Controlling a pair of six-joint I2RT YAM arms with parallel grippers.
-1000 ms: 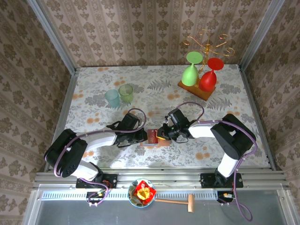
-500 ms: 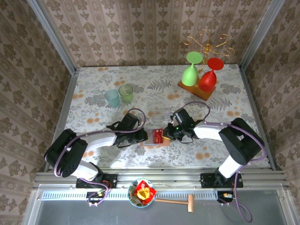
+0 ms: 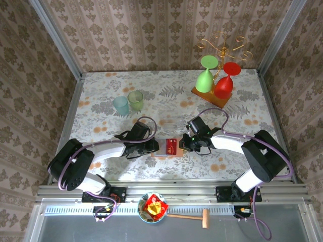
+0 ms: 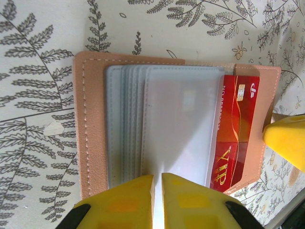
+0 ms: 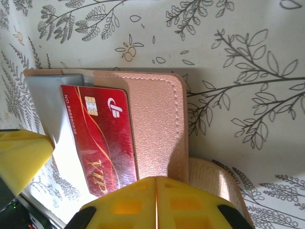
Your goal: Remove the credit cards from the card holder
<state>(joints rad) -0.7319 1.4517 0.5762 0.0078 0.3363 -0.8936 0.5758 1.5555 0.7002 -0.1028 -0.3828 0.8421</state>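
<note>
Card holder (image 4: 90,124): salmon-brown leather-look bifold, lying open and flat on the floral-patterned bench (image 3: 166,101), lower centre of the top view, between the two arm ends. Interior: a fanned stack of grey-blue sleeves (image 4: 121,124) with a clear sleeve on top. Credit card (image 4: 236,129): red, chip and white logo at its upper end, gold "VIP" at its lower end, partly drawn out of the sleeves and lying on the holder's right-hand flap, right of centre in the left wrist view. Left fingers (image 4: 128,200): yellow, clenched to a narrow slit with nothing between them, tips over the clear sleeve, bottom centre of that view. Right fingers (image 5: 128,200): yellow, clenched with no gap, tips at the outer edge of the salmon flap; contact itself is hidden. Elsewhere on the bench, well apart: pale blue tumbler (image 3: 121,105) touching a pale green tumbler (image 3: 135,100), upper left; wooden stand (image 3: 209,97) with a green goblet (image 3: 204,79) and a red goblet (image 3: 223,85) hanging inverted, upper right.
</note>
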